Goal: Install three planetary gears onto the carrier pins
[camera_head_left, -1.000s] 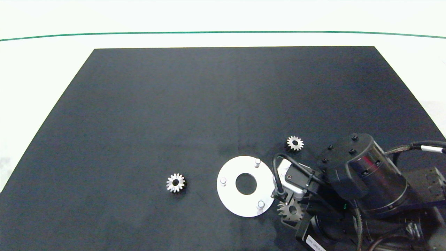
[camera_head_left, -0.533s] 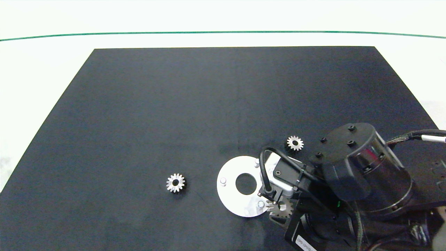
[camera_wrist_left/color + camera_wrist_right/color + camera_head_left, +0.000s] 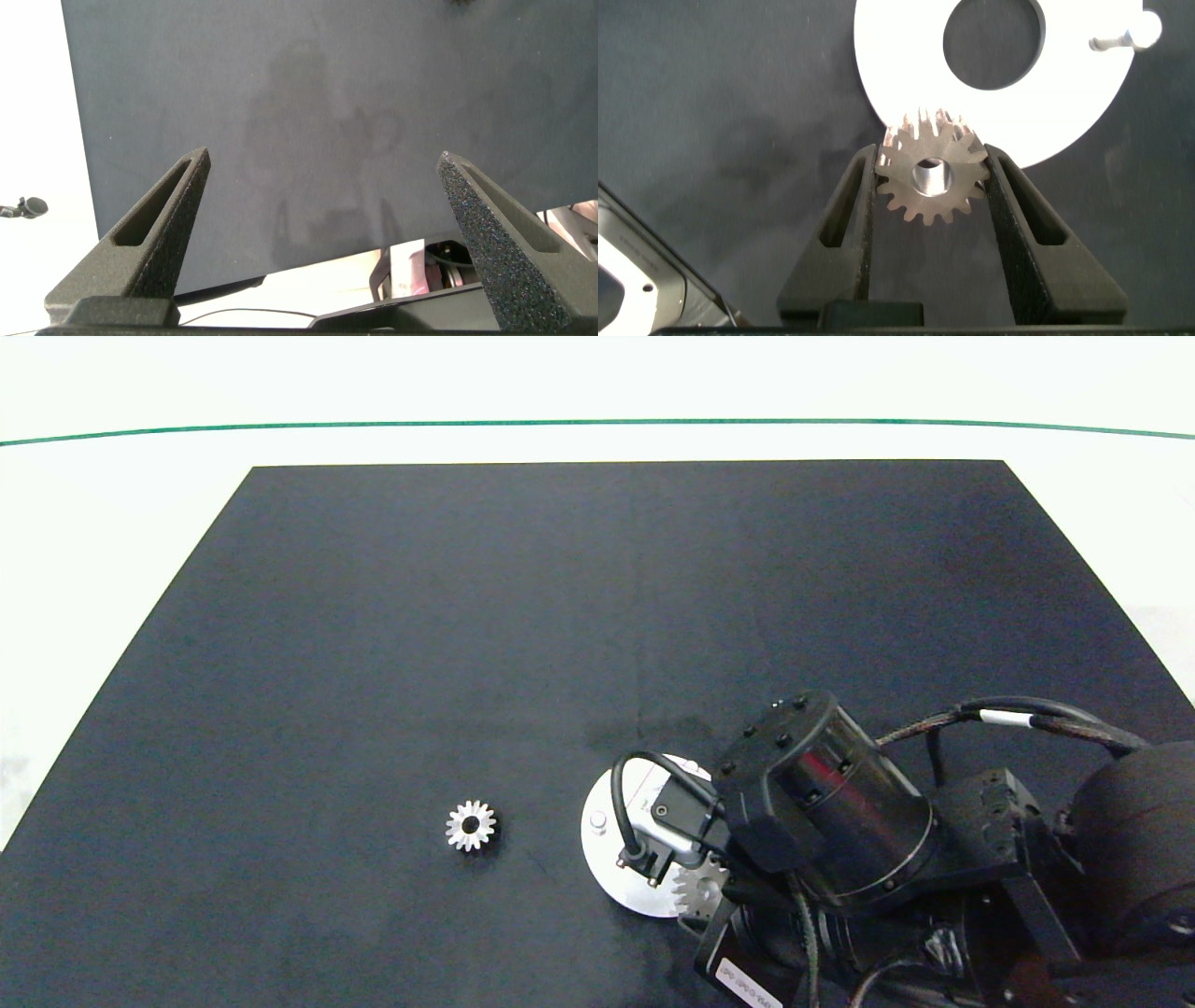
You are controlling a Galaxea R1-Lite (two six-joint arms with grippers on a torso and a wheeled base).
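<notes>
The right gripper pinches a small gear tight between its fingers, right over the edge of the white disc. Another gear lies on the black mat. The left gripper hangs wide open, holding nothing.

Silver gears; white disc; black mat; pale tabletop, green line.
</notes>
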